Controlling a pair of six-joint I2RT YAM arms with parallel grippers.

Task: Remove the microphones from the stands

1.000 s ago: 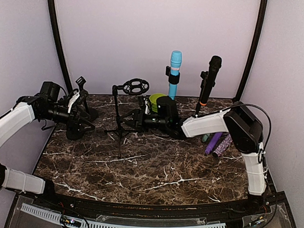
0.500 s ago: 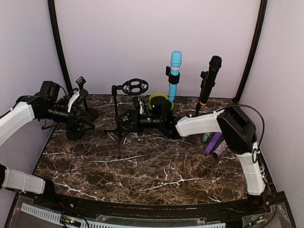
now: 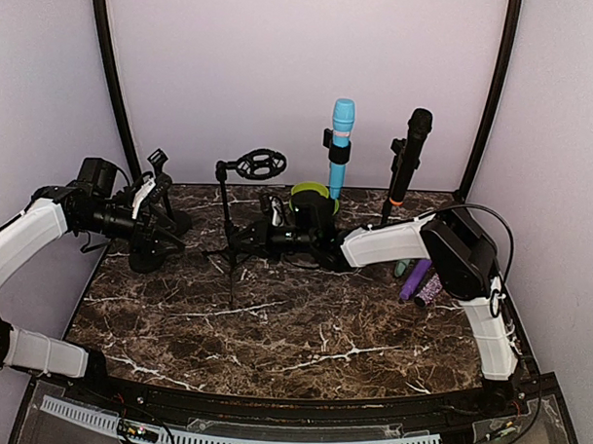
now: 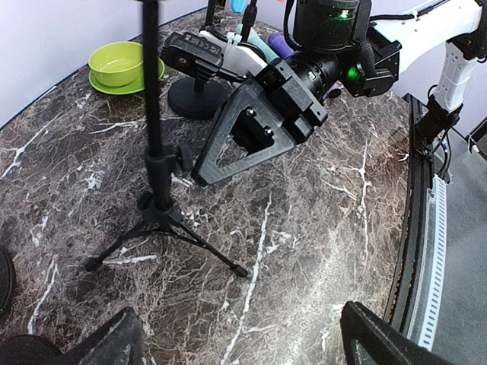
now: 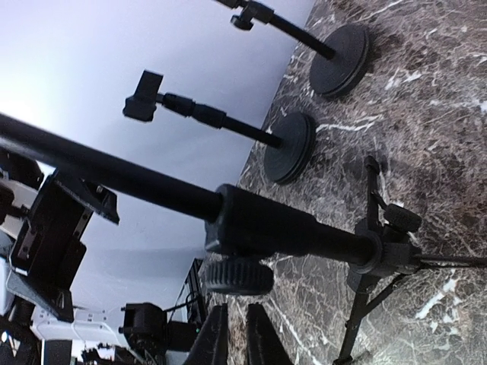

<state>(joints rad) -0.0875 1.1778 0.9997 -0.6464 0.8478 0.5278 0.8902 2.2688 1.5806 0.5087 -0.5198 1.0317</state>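
Right fingers (image 5: 213, 342): narrow, almost together, nothing seen between them. The tips sit just beside the pole of the tripod stand (image 5: 266, 228), low down near its clamp knob; contact cannot be told.
Left fingers (image 4: 114, 346): spread wide, holding nothing, high over the left side of the counter (image 3: 293, 329), facing the tripod stand.
Tripod stand: upright, left of centre, with a ring-shaped mount (image 3: 261, 165) on top.
Blue microphone (image 3: 340, 136): upright in a clip on its stand, at the back of the counter.
Black microphone (image 3: 408, 158): upright in its stand, to the right of the blue one.
Green bowl (image 3: 307, 191): near the foot of the blue microphone's stand.
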